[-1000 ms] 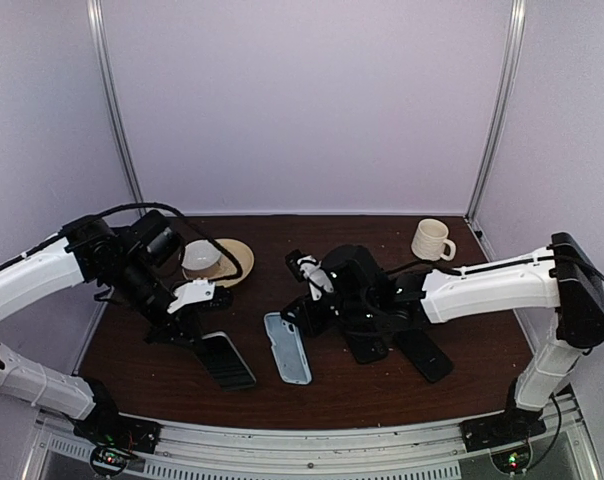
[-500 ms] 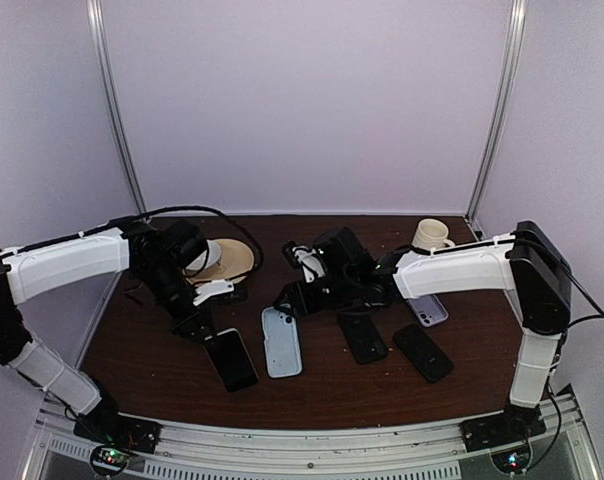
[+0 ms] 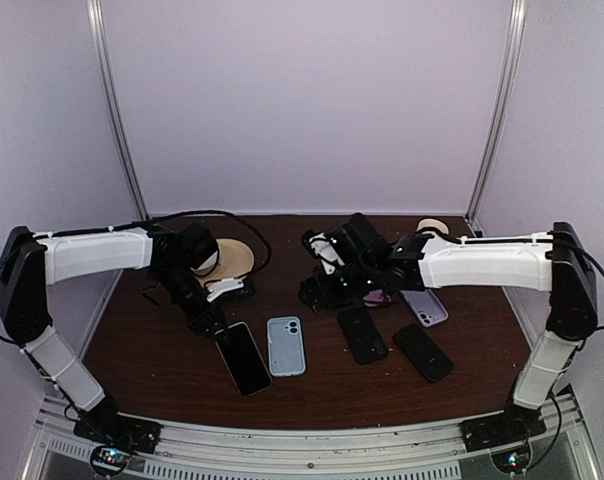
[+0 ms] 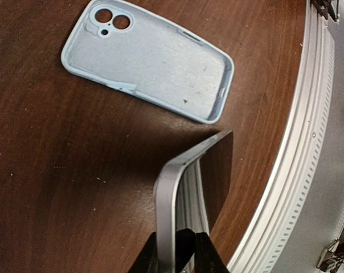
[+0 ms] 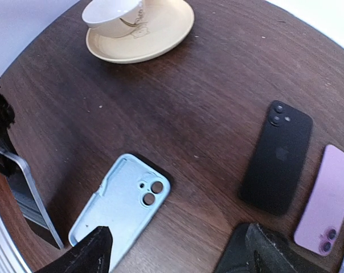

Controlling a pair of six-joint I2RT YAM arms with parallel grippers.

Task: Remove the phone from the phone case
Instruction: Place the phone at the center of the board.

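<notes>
The pale blue phone case [image 3: 285, 345] lies empty and inside-up on the brown table, also visible in the left wrist view [image 4: 149, 60] and the right wrist view [image 5: 121, 207]. Just left of it is the dark phone [image 3: 242, 357], out of the case, its silver edge [image 4: 171, 193] tilted up from the wood. My left gripper [image 3: 210, 318] is shut on the phone's far end, fingers [image 4: 209, 259] on both faces. My right gripper [image 3: 324, 290] hangs above and behind the case, open and holding nothing [image 5: 177, 256].
A white cup [image 3: 202, 255] sits on a cream saucer [image 3: 237, 258] at the back left. Two black phones [image 3: 362, 333] [image 3: 423, 351] and a lilac phone [image 3: 425, 307] lie right of the case. A mug [image 3: 432, 226] stands at the back right. The metal front rail [image 4: 308, 170] runs close to the phone.
My right gripper let go of the case, opened and drew back to the right. The case now lies flat. My left gripper carried the phone right and down beside the case.
</notes>
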